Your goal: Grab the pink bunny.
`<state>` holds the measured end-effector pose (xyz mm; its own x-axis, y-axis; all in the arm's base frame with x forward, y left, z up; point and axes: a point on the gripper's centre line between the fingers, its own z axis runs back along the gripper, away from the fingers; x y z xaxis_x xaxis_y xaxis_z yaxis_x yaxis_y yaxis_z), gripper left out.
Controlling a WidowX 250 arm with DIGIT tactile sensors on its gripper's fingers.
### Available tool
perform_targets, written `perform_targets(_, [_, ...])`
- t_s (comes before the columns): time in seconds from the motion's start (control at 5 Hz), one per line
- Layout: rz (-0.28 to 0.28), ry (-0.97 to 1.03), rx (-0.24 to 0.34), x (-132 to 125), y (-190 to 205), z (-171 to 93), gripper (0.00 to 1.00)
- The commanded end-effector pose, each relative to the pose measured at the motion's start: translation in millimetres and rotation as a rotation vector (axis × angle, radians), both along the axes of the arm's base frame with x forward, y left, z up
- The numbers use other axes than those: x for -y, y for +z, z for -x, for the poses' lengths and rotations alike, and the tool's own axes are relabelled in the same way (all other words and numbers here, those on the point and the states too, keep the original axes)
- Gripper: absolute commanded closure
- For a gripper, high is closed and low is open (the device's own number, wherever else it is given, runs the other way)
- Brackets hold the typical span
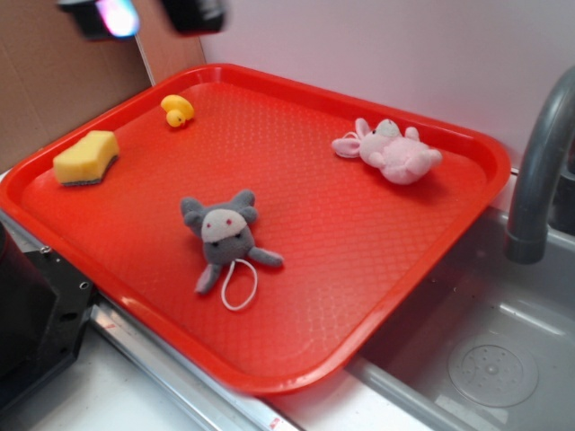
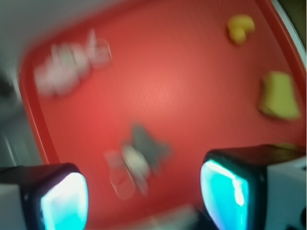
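Observation:
The pink bunny (image 1: 393, 152) lies on its side near the far right corner of the red tray (image 1: 359, 296). In the blurred wrist view the pink bunny (image 2: 67, 67) shows at the upper left. My gripper (image 1: 144, 15) hangs high above the tray's far left corner, blurred at the top of the exterior view, well away from the bunny. In the wrist view my gripper (image 2: 144, 194) is open, its two glowing cyan pads wide apart with the grey plush animal showing between them.
A grey plush animal (image 1: 225, 231) with a white loop lies mid-tray. A yellow sponge (image 1: 86, 158) and a small yellow duck (image 1: 177, 110) sit at the tray's left. A grey faucet (image 1: 539, 153) and sink basin (image 1: 494, 359) are to the right.

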<state>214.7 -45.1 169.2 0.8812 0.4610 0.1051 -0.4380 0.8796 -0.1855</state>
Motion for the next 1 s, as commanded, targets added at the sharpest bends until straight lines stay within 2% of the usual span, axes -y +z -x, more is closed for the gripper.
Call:
perform_targets(0.0, [-0.001, 0.007, 0.041, -2, 11, -6, 0.00])
perform_targets(0.2, [-0.001, 0.007, 0.041, -2, 11, -6, 0.00])
perform_targets(0.4, [-0.028, -0.046, 0.056, 10, -25, -35, 0.00])
perform_targets(0.6, [-0.029, -0.062, 0.024, 20, -45, -61, 0.00])
perform_targets(0.8, [-0.050, -0.024, 0.045, 33, -79, -100, 0.00])
